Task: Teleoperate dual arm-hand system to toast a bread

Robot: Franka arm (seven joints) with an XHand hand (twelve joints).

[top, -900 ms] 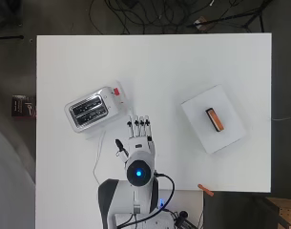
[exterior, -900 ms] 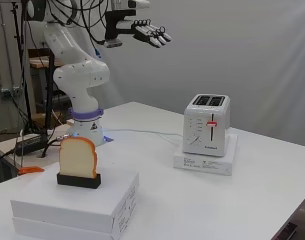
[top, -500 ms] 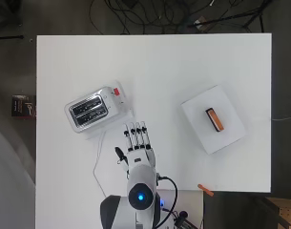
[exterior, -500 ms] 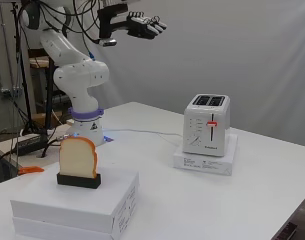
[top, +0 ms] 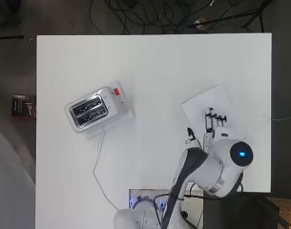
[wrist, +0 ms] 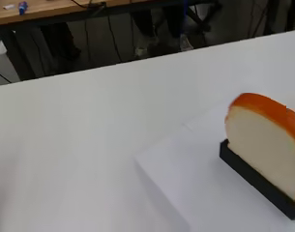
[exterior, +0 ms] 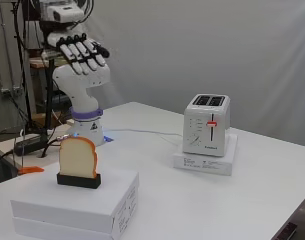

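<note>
A slice of bread (exterior: 78, 157) is standing upright in a black holder (exterior: 79, 180) on a flat white box (exterior: 77, 202) near one edge of the white surface (top: 173, 71). The hand (exterior: 82, 54) is hovering high above the bread, touching nothing, its fingers (exterior: 74, 52) stretching straight and slightly apart. Well apart from the box, a white toaster (exterior: 208, 125) with a red lever is sitting on its own low white box (exterior: 204, 162), its cord (top: 98, 167) trailing across the surface. Faint print is showing on both boxes, too small to read.
</note>
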